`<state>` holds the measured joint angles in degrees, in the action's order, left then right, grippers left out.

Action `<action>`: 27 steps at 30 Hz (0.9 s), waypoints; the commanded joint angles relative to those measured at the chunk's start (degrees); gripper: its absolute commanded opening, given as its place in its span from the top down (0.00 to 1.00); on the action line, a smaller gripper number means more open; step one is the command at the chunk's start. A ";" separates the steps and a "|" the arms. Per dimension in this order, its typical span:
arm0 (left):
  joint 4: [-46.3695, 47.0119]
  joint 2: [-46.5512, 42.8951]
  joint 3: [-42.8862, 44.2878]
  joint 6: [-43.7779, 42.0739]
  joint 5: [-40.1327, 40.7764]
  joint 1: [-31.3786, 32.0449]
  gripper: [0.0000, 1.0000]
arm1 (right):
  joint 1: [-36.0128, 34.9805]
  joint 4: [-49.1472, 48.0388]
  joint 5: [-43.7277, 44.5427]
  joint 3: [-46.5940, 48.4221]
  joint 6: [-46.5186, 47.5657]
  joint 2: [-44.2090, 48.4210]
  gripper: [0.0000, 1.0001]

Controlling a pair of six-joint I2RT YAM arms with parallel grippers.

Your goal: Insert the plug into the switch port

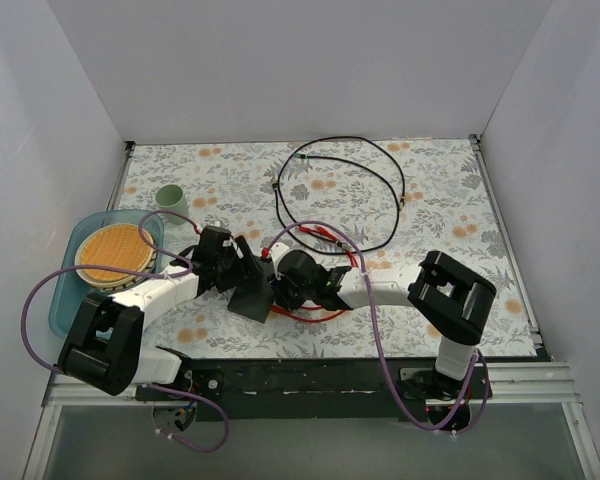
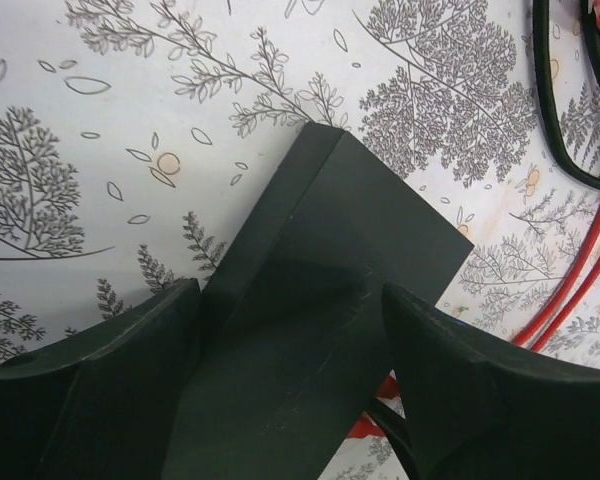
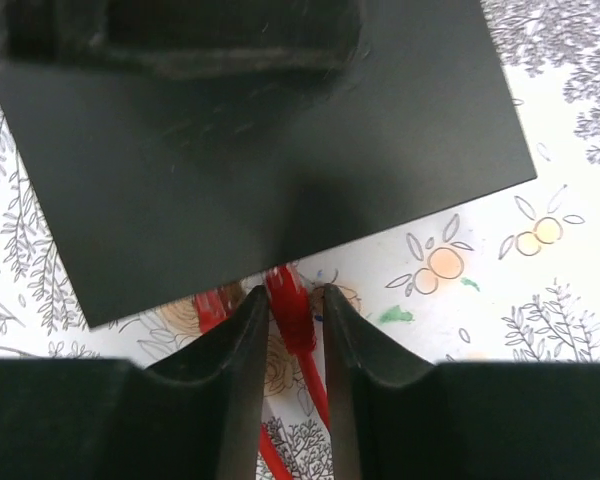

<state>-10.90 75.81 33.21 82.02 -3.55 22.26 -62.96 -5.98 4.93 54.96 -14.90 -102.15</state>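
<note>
1. While one red plug (image 3: 288,295) sits loose between the right jaws, its tip meets the near long edge of the single black switch (image 3: 280,150). Whether the tip is inside a socket cannot be told, since no sockets show from this side.
2. That switch is tipped up at a slant off the flowered tabletop (image 1: 460,200), in the near middle, between the wrists of the two arms.
3. The right jaws are narrow, with one finger at each side of the plug. They point straight at the switch's edge.
4. The left jaws are spread wide across the switch, with one finger at each side of the box, opening around it.
5. One red cable (image 1: 325,315) runs back from the plug and curls on the tabletop under the right arm (image 1: 380,290). A second bit of red shows just beside the plug, half under the switch, and what it is cannot be told.
6. One black cable (image 1: 340,190) lies in loose loops on the far half of the tabletop, beyond the switch.
7. Beside the left arm (image 1: 165,290), at the left edge, one pale blue tray (image 1: 68,290) holds one round tan plate (image 1: 115,250). One light green cup (image 1: 170,200) stands just beyond the tray.
</note>
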 commanded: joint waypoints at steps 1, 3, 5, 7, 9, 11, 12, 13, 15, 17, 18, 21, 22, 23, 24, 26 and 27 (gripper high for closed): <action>-7.20 0.65 1.50 2.97 -1.73 0.50 0.23 | 0.73 -1.60 5.00 -1.70 -0.22 2.21 0.62; -7.82 0.04 1.68 3.41 -0.85 -0.02 0.20 | 0.73 0.17 5.61 -2.14 -0.13 2.57 0.56; -8.00 -0.40 1.94 3.50 0.29 -0.46 0.18 | 0.73 2.80 6.49 -2.92 0.13 3.53 0.48; -8.61 -0.93 2.55 3.41 1.35 -0.64 0.15 | 0.73 4.13 7.46 -3.80 0.39 5.37 0.38; -9.58 -1.01 3.35 3.06 2.84 -0.90 0.12 | 0.73 5.45 8.43 -5.12 0.74 8.09 0.31; -10.28 -1.37 5.10 2.27 4.68 -1.08 0.11 | 0.73 5.89 10.01 -5.65 1.53 10.38 0.23; -10.72 -1.63 5.72 1.75 5.04 -1.17 0.10 | 0.73 7.63 11.32 -5.65 1.80 12.91 0.21; -10.99 -2.24 6.51 1.05 5.48 -1.17 0.10 | 0.91 7.91 11.94 -5.57 2.32 14.07 0.18; -12.30 -2.68 9.49 0.16 6.71 -1.34 0.09 | 1.52 8.78 13.61 -4.52 3.55 17.40 0.16; -13.62 -2.42 12.30 -1.15 7.68 -1.52 0.09 | 3.45 9.05 13.70 -3.11 4.43 19.00 0.14; -15.10 -2.25 15.10 -1.51 8.81 -1.61 0.08 | 5.28 9.32 13.09 -1.36 5.22 19.87 0.14; -17.40 -1.37 20.55 -2.74 10.14 -2.04 0.08 | 9.68 9.32 10.03 1.72 6.02 19.45 0.14; -17.84 -1.11 21.88 -3.09 10.14 -2.13 0.07 | 10.57 9.40 9.40 3.91 6.89 18.92 0.14; -18.45 -0.49 23.64 -3.88 10.14 -2.40 0.07 | 11.27 10.01 9.22 5.41 7.25 18.22 0.14; -19.59 -0.23 26.79 -4.32 10.23 -2.57 0.07 | 12.58 10.54 8.96 6.73 7.68 16.82 0.14; -20.21 0.12 30.14 -5.02 11.02 -2.75 0.06 | 13.91 11.25 7.74 10.33 8.30 15.41 0.15; -20.30 0.21 33.12 -5.46 11.11 -2.84 0.05 | 14.96 11.16 6.42 11.21 8.48 14.27 0.14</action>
<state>-28.29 76.05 58.74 79.35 4.75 20.16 -50.30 4.67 14.59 60.38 -8.75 -85.21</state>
